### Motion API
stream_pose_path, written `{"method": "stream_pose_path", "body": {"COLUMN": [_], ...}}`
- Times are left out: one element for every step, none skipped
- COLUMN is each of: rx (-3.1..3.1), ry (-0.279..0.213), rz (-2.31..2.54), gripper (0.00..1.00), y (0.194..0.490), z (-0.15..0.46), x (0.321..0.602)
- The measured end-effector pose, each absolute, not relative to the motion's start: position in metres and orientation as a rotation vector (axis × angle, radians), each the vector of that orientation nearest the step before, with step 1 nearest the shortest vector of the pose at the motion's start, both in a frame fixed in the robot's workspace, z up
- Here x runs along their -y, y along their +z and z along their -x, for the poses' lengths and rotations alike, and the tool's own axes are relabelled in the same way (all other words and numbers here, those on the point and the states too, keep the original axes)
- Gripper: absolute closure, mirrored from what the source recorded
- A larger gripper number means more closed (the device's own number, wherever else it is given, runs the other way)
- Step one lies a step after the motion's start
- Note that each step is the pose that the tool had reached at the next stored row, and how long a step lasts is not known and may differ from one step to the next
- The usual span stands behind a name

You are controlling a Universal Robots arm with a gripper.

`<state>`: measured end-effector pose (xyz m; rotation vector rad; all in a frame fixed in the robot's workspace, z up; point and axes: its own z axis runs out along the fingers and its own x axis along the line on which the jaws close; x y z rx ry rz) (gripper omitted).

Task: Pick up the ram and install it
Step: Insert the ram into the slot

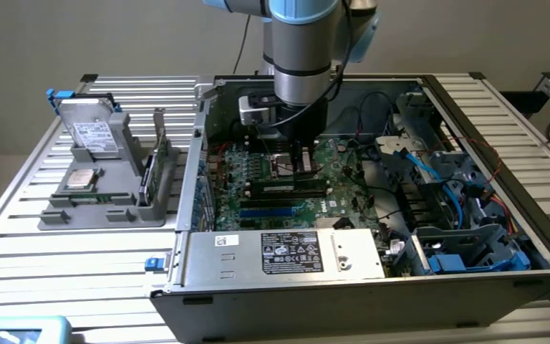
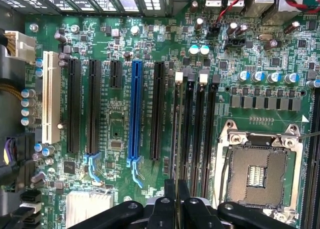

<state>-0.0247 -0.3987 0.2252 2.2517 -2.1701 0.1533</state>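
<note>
One arm: a grey-and-blue robot arm reaches from the top centre of the exterior view into an open computer case on a slatted metal table.
Left of frame: a grey tray carries a hard drive, a square silver processor chip and an upright expansion card.
Writing: the hard drive's sticker and the white-and-black label on the case's front metal box both carry print too small to read. The lettering beside the motherboard slots in the wrist view is also illegible.
Pincer: the gripper hangs at centre frame over the motherboard. Its two fingers are drawn close together, with the thin board pinched between them.
Task's thing: the ram sits directly under the fingertips, inside the case, just below centre frame.
Long axis: in the exterior view the ram stands on edge and runs left to right, parallel to the case's front wall. In the wrist view it shows edge-on, in line with the memory slot farthest from the processor socket and parallel to the blue slot.
Seating: whether it is pressed home cannot be told.
Right of frame: blue cables loop through the drive bays.
</note>
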Motion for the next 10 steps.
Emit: {"method": "stream_pose_path", "body": {"rx": [2.171,2.172,2.174,2.174,2.175,2.175,2.175,2.175,2.175,2.176], "ry": [0.153,0.153,0.153,0.154,0.154,0.154,0.154,0.154,0.154,0.154], "rz": [-2.251,-2.249,-2.248,-2.247,-2.247,-2.247,-2.247,-2.246,-2.246,-2.246], "gripper": [0.87,0.87,0.87,0.87,0.87,0.87,0.87,0.87,0.87,0.87], "y": [0.2252,0.2252,0.2252,0.2251,0.225,0.2249,0.2246,0.2244,0.2241,0.2239], "z": [0.0248,0.0248,0.0249,0.0249,0.0249,0.025,0.025,0.0249,0.0249,0.0249], "x": [0.3987,0.3988,0.3988,0.3989,0.3989,0.399,0.399,0.399,0.399,0.399]}}
